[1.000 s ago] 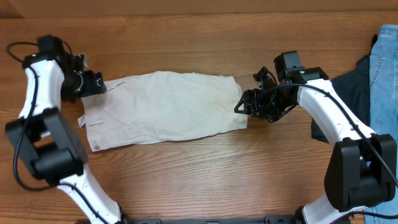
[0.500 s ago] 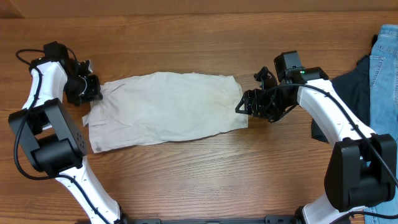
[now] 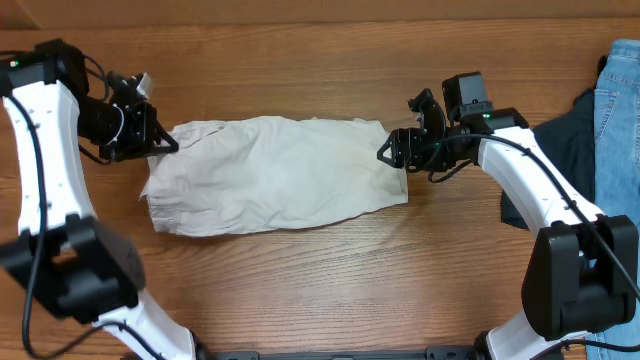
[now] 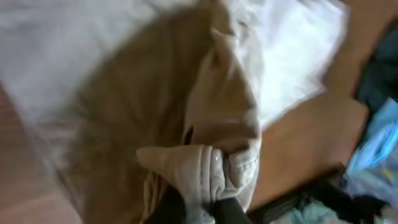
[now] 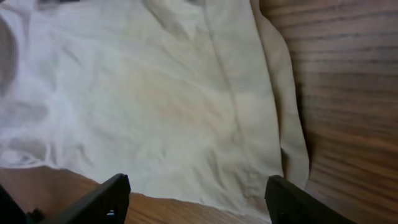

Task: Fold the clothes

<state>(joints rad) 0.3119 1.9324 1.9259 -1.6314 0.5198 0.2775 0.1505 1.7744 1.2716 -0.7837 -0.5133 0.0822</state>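
One table point(image 3: 300, 290) carries one pair of cream shorts point(image 3: 270, 175) spread flat, one pair of jeans point(image 3: 622, 110) and one dark garment point(image 3: 568, 140) well right of the shorts, the left gripper point(image 3: 160, 146) clenched on the shorts' left end, the right gripper point(image 3: 390, 157) spread above their right end.

No legible text or labels anywhere

Robot manipulation bench, lab-type setup. Indicated by: a bare brown wood-grain tabletop point(image 3: 300, 300) filling the whole overhead view; a white-and-black jointed left arm point(image 3: 35, 130) and a matching right arm point(image 3: 530, 180) mounted at the near edge, with black cables exposed along them. Clothing is spread on the bench: cream cotton shorts point(image 3: 270, 175) laid flat mid-table, blue denim jeans point(image 3: 620, 110) and a dark navy garment point(image 3: 565, 150) heaped at the right edge. The room beyond the table is out of frame.
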